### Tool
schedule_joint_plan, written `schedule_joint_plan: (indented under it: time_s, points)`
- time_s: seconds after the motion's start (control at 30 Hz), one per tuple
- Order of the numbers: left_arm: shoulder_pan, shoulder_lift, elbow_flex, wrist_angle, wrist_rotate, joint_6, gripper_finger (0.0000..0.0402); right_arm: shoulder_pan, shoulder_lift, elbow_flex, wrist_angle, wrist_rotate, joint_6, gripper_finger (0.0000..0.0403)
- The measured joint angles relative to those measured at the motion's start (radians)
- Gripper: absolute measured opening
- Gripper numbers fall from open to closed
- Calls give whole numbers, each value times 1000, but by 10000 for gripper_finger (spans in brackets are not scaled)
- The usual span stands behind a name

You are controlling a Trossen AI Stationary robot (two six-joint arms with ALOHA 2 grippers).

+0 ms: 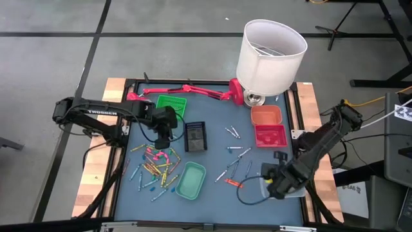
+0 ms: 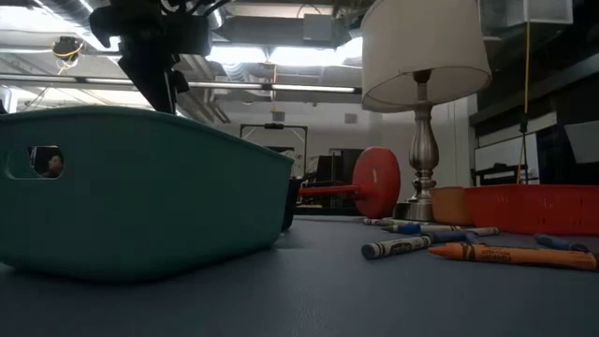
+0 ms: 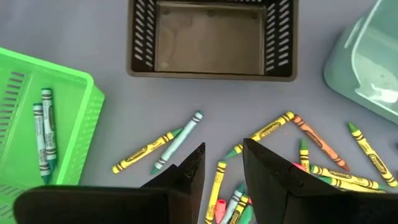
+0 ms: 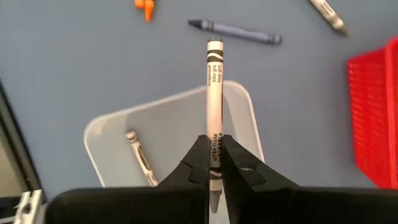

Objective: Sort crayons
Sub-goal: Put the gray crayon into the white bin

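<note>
My right gripper (image 4: 214, 163) pinched a white crayon (image 4: 214, 93) over the clear tray (image 4: 112, 140) at lower right, awaiting release; my left gripper (image 3: 221, 165) hovered, narrowly parted.

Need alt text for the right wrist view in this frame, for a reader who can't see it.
The right gripper is shut on a white crayon, holding it above a clear tray that already has one white crayon inside. On the grey-blue table beyond lie a grey crayon, an orange crayon piece and the edge of a red tray.
</note>
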Motion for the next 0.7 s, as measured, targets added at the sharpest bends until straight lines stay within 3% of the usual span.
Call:
schedule_joint_plan:
  time_s: [0.17, 0.33, 0.7]
  points:
    - [-29, 0, 0, 1, -1, -2, 92, 82, 1, 0, -22, 14, 118, 15]
    - [-40, 0, 0, 16, -2, -2, 92, 141, 1, 0, -21, 14, 127, 15]
    - [-40, 3, 0, 30, -42, 12, 92, 162, 1, 0, -24, -4, 127, 15]
